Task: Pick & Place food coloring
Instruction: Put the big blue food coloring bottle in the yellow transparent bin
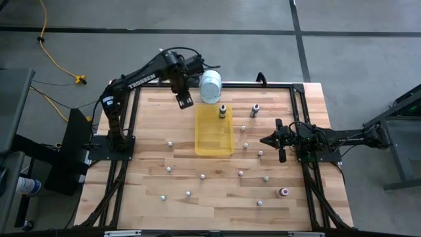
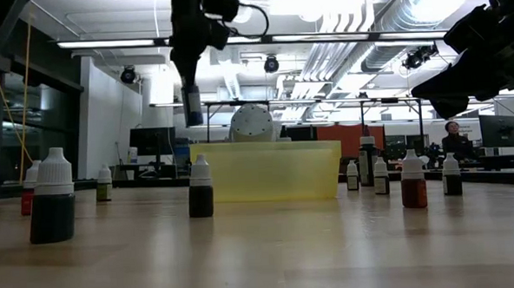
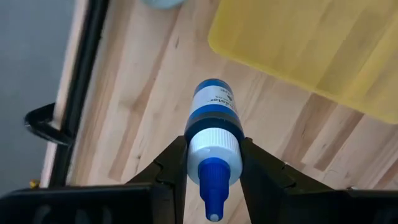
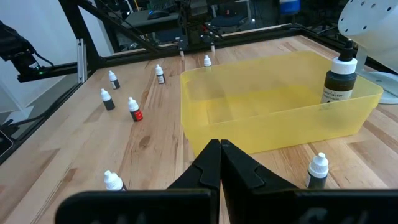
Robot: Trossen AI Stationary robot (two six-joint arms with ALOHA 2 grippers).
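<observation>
We judge the blue food coloring bottle, pinched near its white collar by our left pincer, light, rigid and slippery.

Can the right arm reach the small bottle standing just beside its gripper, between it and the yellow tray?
Probably yes: the right gripper is shut and empty, the bottle stands free on the table, and nothing lies between them.
</observation>
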